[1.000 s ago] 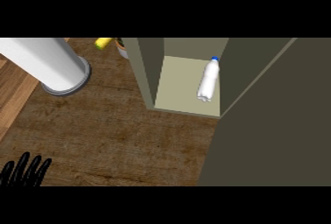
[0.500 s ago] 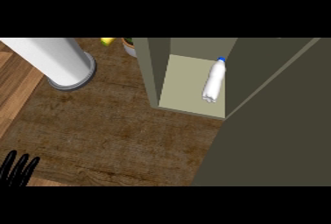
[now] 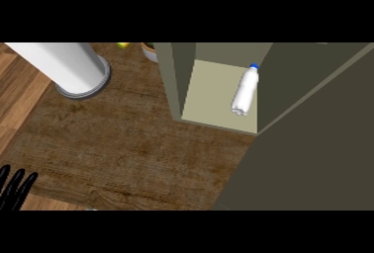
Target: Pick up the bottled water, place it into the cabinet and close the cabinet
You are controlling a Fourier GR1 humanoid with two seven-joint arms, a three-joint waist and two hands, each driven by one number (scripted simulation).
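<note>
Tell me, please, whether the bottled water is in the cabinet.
In: the bottled water rests on the pale shelf of the cabinet, between its side walls.

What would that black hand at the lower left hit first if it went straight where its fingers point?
Probably nothing soon: the left hand faces bare counter; the white cylinder stands farther on, slightly right, though height is unclear.

Looks like a home kitchen. Evidence: brown wood-grain counter top [image 3: 131,148] w/ an olive-grey cabinet [image 3: 177,79] at its back right, door [image 3: 314,148] open on the right side, pale shelf [image 3: 211,106] inside w/ a bottled water [image 3: 245,94] lying on it. Lighter wood planks [image 3: 18,89] along left edge. Tall white cylinder [image 3: 62,64] back left, sth small & yellow [image 3: 122,45] at top edge.
</note>
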